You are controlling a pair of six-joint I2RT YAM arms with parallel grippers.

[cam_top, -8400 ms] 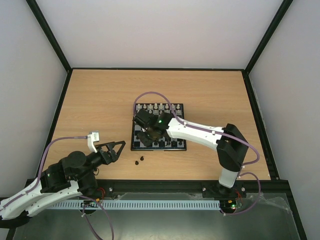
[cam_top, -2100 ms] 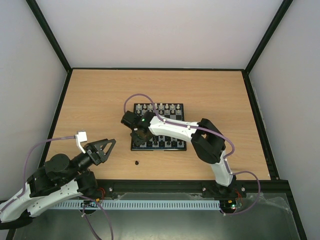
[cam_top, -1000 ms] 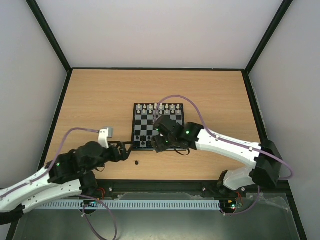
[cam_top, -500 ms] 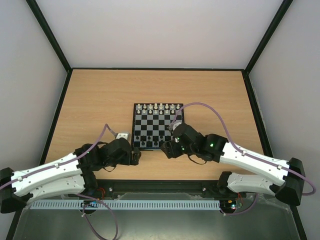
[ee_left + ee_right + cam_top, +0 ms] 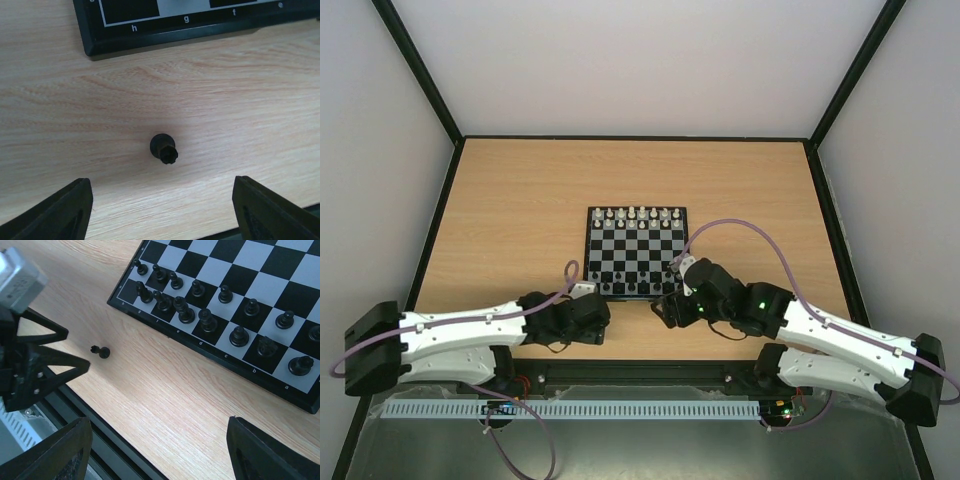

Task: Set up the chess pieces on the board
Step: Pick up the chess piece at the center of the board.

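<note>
The board lies mid-table, with several dark chess pieces on its two near rows, also in the right wrist view. One dark piece stands upright on the wood just off the board's near-left corner; it also shows in the right wrist view. My left gripper is open and hovers over this piece, empty; in the top view it hides the piece. My right gripper is open and empty over bare wood by the board's near edge.
White pieces stand on the board's far rows. The table's black front rail runs close below both grippers. My left gripper's fingers show at the left of the right wrist view, close to the right arm.
The left arm has swung in from the left and now sits over the loose piece. The right arm has pulled back off the board to the near edge. Two loose pieces became one.
</note>
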